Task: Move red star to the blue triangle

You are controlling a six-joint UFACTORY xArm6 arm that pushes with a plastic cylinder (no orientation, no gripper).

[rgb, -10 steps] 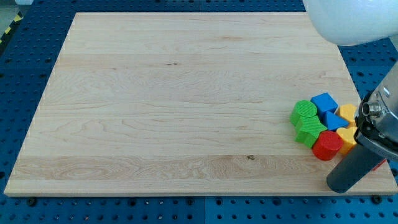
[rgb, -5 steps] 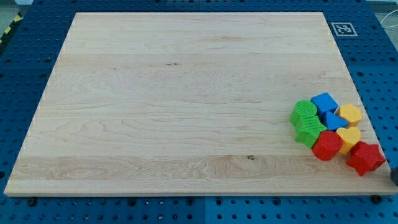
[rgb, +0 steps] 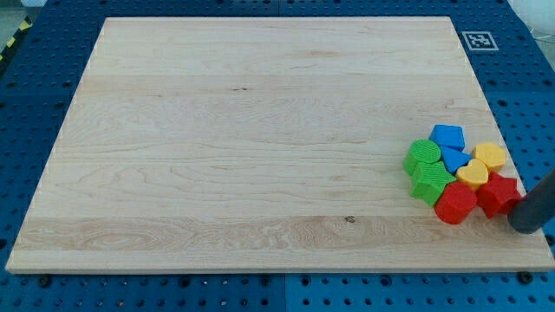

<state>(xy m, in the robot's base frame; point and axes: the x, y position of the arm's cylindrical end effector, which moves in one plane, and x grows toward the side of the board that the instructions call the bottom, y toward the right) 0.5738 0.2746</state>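
My tip touches the red star from the view's right. Star sits near the blue triangle. No fingers fitted.

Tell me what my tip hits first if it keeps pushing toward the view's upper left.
Likely the red star: my tip sits at its lower right, touching or nearly so. The yellow heart and blue triangle lie beyond it.
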